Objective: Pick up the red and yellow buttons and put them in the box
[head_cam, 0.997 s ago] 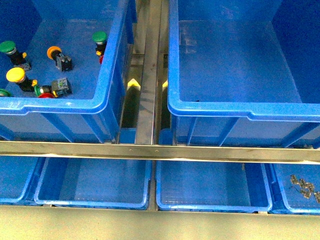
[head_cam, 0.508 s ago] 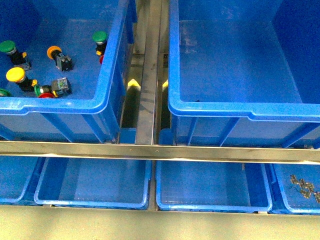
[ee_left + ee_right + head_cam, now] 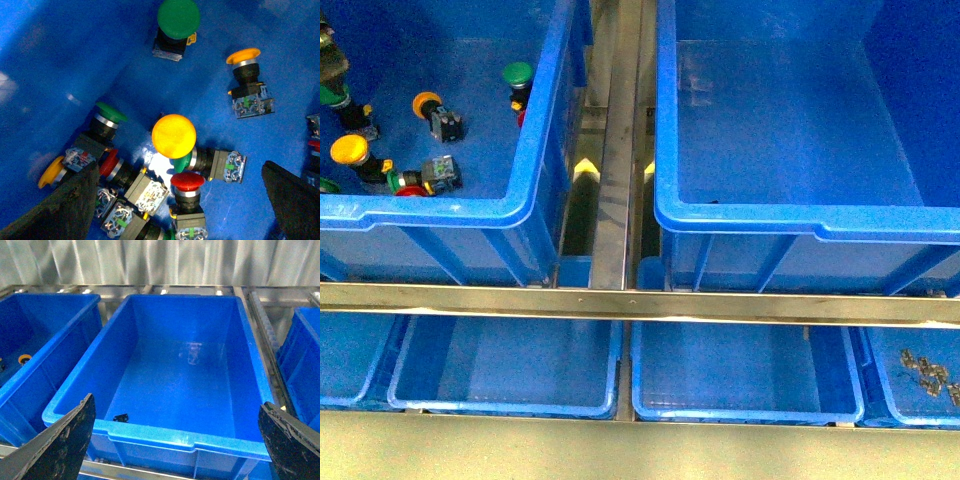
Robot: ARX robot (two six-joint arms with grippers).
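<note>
1. As I judge it, the step in hand is the reach for a first pick. The left gripper hangs over the heap of buttons with its jaws spread wide and nothing between them.
2. In the front view the buttons lie in the left bin at about 10 o'clock.
   - The yellow button is near that bin's front wall.
   - The orange-yellow button is at about 2 o'clock from it, lying apart.
   - The red button is at about 4 o'clock from it, against the front wall.
   - The green buttons are not wanted.
3. The left wrist view shows the yellow cap facing up, almost midway between the open fingers. A green cap is tucked partly under it, and the red button is just beside that. The cluster is crowded.
4. The box sits at 2 o'clock in the front view, with no button in it. Only a dark speck shows there, too small to name. The right gripper is held back in front of the box, wide open and empty.
5. The next move calls for a straight descent and a closure on one button alone, most likely the yellow. The green neighbour touching it could be caught or dragged along. The lift must then clear both rims and the metal rail, travelling toward 3 o'clock to the box.
</note>
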